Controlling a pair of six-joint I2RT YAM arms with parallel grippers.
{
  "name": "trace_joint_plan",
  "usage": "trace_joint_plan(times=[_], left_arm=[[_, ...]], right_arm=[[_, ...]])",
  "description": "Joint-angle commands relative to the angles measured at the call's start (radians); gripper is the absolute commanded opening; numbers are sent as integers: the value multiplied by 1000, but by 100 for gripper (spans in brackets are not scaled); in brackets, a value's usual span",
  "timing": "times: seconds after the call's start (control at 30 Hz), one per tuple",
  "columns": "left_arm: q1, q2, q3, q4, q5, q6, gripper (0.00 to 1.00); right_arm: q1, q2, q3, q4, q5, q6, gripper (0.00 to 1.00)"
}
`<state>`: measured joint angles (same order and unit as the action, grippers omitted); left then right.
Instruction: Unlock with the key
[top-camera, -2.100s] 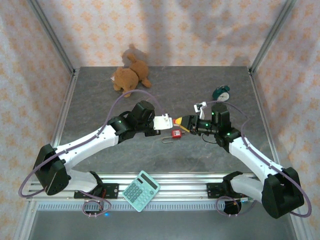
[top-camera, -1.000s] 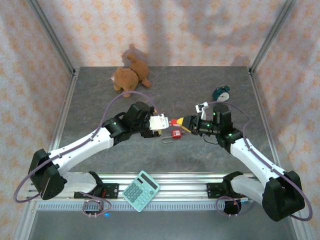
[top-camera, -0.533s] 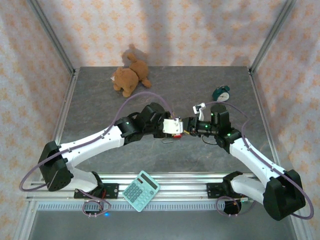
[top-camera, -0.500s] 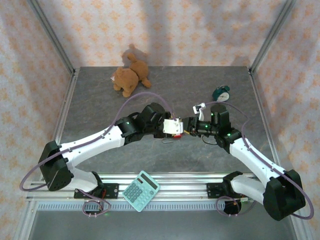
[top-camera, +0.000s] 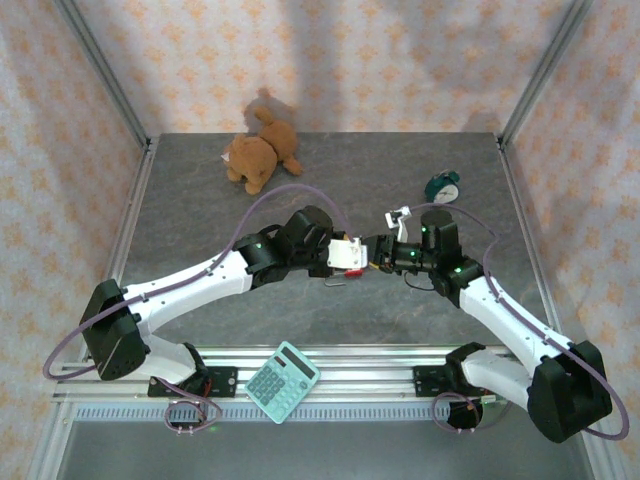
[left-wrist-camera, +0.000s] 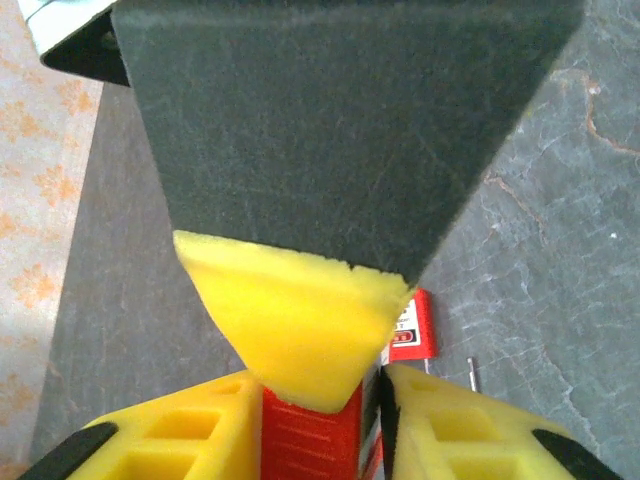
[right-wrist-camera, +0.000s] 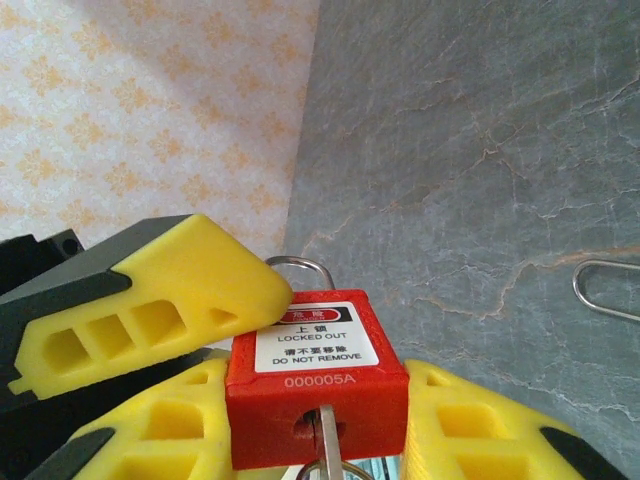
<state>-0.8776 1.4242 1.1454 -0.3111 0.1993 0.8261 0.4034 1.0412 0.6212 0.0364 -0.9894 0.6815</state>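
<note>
The red padlock is near the middle of the table, clamped between the yellow fingers of the right gripper. Its label faces that wrist's camera, and the key is seated in the keyhole at its near end. The left gripper meets it head-on. Its fingers stand narrowly apart on either side of a red ridged part (apparently the lock's body), but whether they press on it cannot be told. One right finger crosses just above that gap. A wire loop lies on the table close by. A plush bear, a clock and a calculator lie well apart.
</note>
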Motion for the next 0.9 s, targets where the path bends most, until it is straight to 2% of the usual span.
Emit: trace_joint_plan(times=[0.0, 0.07, 0.2, 0.33, 0.47, 0.63, 0.87], left_arm=[[-3, 11, 14, 6, -12, -13, 30], [-3, 12, 9, 15, -21, -16, 27], [-7, 6, -27, 90, -75, -28, 24], [-13, -15, -108, 238, -145, -26, 20], [-21, -33, -180, 381, -215, -14, 19], [-49, -32, -271, 618, -327, 58, 18], [-95, 73, -344, 1002, -531, 289, 16]], right_arm=[[11, -30, 34, 18, 2, -17, 26], [12, -30, 35, 18, 8, -17, 26], [11, -30, 37, 8, 38, -14, 36], [12, -52, 37, -8, 106, 15, 53], [12, -124, 31, -53, 220, 46, 64], [11, -178, 31, -144, 365, 85, 70], [11, -166, -29, -40, 475, 225, 70]])
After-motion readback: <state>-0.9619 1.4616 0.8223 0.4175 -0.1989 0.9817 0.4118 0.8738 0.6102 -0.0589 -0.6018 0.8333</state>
